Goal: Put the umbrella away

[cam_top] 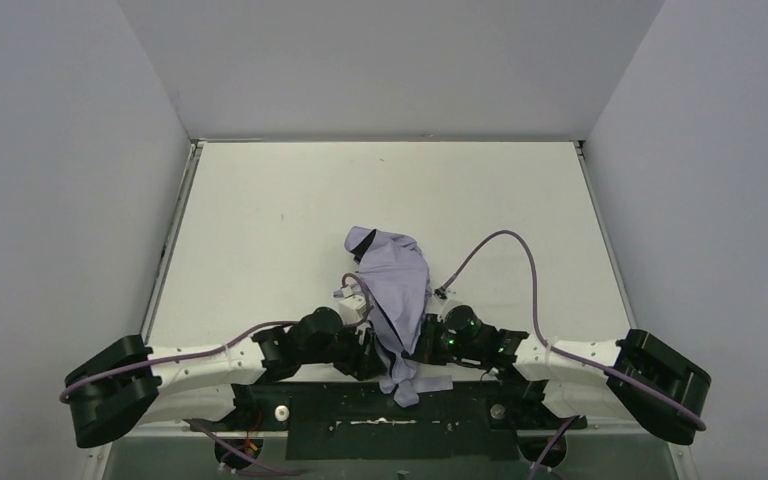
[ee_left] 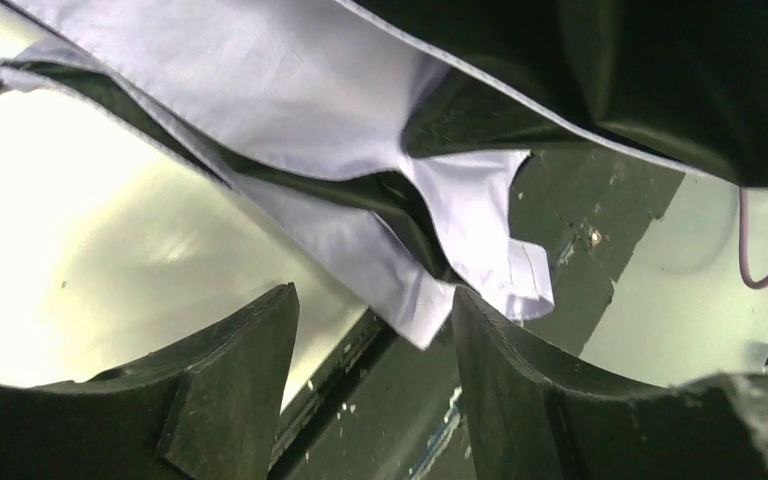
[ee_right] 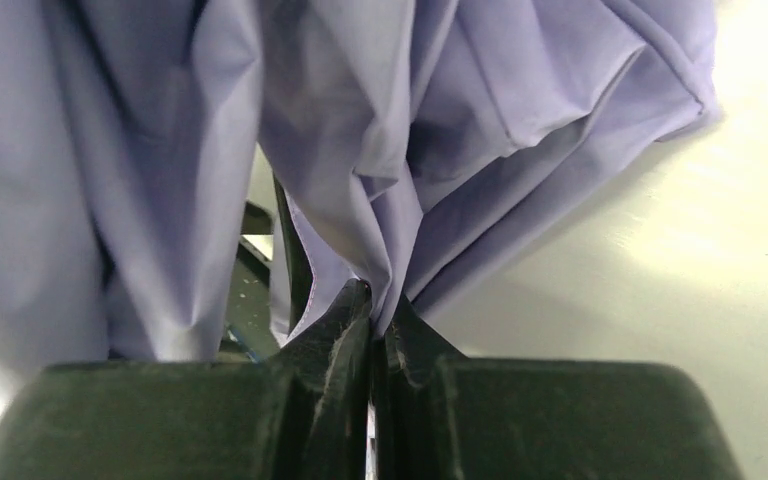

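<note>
- Passage near the arm bases is blocked by the umbrella (cam_top: 395, 290), which is draped between both wrists.
- The jaws of the left gripper (ee_left: 372, 305) are held apart, and a fabric edge is seen between them.
- The right gripper (ee_right: 378, 305) is clamped on fabric.
- The far half of the table (cam_top: 280, 190) is left passable.

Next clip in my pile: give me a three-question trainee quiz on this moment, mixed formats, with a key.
1. True or false: the right gripper is shut, pinching a fold of the umbrella fabric.
2. Multiple choice: the left gripper is A) shut on the handle, B) open, with fabric hanging close by, C) out of view.
3. Fill in: in the top view the umbrella lies ___ the two arms, at the near edge of the table.
Key: 1 true; 2 B; 3 between.
</note>
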{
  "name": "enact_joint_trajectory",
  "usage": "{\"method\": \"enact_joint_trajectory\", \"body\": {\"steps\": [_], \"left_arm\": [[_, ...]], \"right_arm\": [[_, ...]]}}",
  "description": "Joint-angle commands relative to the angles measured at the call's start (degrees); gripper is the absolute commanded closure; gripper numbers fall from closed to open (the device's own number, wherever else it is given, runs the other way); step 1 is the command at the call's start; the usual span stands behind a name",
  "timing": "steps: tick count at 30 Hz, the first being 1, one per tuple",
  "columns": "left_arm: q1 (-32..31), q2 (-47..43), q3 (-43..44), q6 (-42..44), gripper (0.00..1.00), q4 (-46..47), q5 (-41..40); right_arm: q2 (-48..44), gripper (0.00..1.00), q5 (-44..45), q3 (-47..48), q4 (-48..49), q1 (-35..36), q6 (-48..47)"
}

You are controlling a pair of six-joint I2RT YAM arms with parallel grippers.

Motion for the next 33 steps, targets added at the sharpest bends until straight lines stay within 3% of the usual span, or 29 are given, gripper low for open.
{"method": "enact_joint_trajectory", "body": {"steps": [1,6,9,14,17,23,30,33], "left_arm": [[-1.2,-9.5,-0.3,1.3,0.44,-12.5,-2.5],[-1.8,-19.9,-0.7,0.4,0.42,-24.6,-6.3],[-1.7,-24.1,0.1,0.2,0.42,-27.2,-8.2],[0.2,-22.2,6.5,1.9,0.41,-28.0,-8.9],[2.3,-18.9,11.3,2.4,0.38,-28.0,-10.2],[6.0,-18.4,16.7,2.7,0.38,-23.5,-6.9],[5.8,-23.2,19.0,3.7,0.38,-25.1,-6.2],[5.5,-20.7,20.8,1.0,0.31,-27.3,-8.3]], "right_arm": [[3.0,1.0,1.3,1.2,4.0,0.9,-0.7],[5.6,1.0,3.1,1.7,2.8,0.9,-1.7],[7.0,1.0,4.2,2.3,1.3,0.8,-2.5],[5.6,0.99,9.0,4.7,-6.6,0.4,-4.7],[2.8,0.79,8.6,6.5,-10.0,0.2,-8.3],[-12.3,0.6,8.0,9.3,-23.9,0.4,-12.9],[-24.5,0.53,14.0,16.7,-46.4,0.4,-16.7],[-27.3,0.53,19.9,19.3,-53.0,0.4,-15.2]]}}
